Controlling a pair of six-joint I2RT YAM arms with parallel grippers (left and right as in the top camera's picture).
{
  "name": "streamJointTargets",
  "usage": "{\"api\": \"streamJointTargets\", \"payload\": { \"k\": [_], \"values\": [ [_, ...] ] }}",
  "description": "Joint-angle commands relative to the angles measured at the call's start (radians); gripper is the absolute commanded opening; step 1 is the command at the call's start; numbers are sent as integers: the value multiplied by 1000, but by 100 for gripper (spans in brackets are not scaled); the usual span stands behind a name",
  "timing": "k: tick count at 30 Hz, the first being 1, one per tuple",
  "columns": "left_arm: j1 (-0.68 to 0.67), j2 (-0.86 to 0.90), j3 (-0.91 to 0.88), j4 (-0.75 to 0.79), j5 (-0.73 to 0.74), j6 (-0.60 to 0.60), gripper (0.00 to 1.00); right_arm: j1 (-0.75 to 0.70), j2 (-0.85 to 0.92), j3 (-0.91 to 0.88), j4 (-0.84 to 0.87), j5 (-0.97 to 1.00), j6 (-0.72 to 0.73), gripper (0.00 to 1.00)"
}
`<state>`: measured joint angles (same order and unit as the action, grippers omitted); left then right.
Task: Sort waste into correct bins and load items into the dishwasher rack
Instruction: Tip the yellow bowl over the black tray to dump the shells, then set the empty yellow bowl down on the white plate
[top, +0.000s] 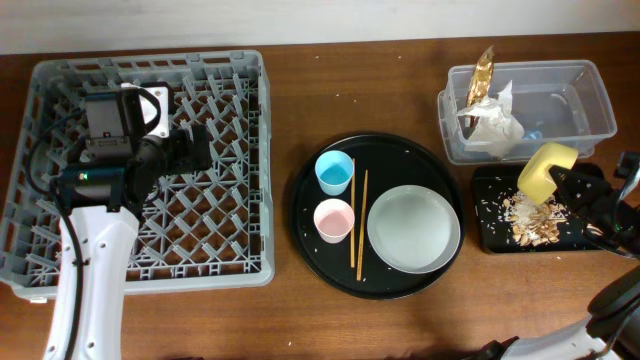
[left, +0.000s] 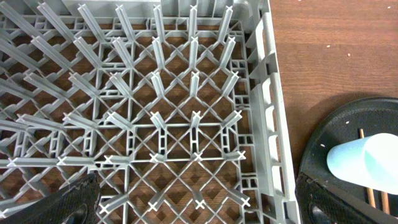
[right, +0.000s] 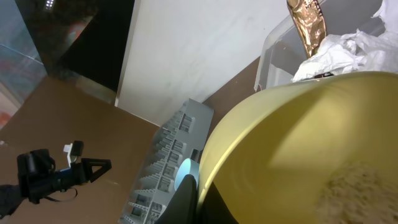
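One table: dark wood, carrying everything below.
Dishwasher rack: left side, nothing loaded among its pegs.
Left hand: hangs above the rack's right part, fingers spread wide with nothing between them.
Round black tray: centre of the table, holding the dishes that wait.
Clear tub: far right, with the crumpled tissue inside.
Flat black tray: near right, just in front of the tub.
Plate: right half of the round tray, lying flat.
Yellow bowl: tipped steeply over the flat tray, above the table.
Right hand: clamped on the bowl's rim (the wrist view shows one finger on each side of it).
Food scraps: heaped in the flat tray under the bowl; a tan patch appears to cling inside the bowl.
Cups: blue cup far, pink cup near, left on the round tray.
Chopsticks: side by side between cups and plate.
Gold wrapper: standing up from the tub's far left corner.
Step in hand: probably tipping the bowl's scraps into the flat tray.
Next move: likely shed the last scraps, then carry the bowl left to the rack, keeping clear of the left arm.
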<state>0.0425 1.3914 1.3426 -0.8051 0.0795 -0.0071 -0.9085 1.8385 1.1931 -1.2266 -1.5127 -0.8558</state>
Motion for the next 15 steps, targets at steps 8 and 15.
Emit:
{"api": "streamJointTargets", "payload": {
  "k": [8,15],
  "values": [
    [6,1,15,0,11,12,99,-3,2,12,58,5,-11,4],
    [6,1,15,0,11,12,99,0,-1,13,50,-11,-84,4]
  ]
}}
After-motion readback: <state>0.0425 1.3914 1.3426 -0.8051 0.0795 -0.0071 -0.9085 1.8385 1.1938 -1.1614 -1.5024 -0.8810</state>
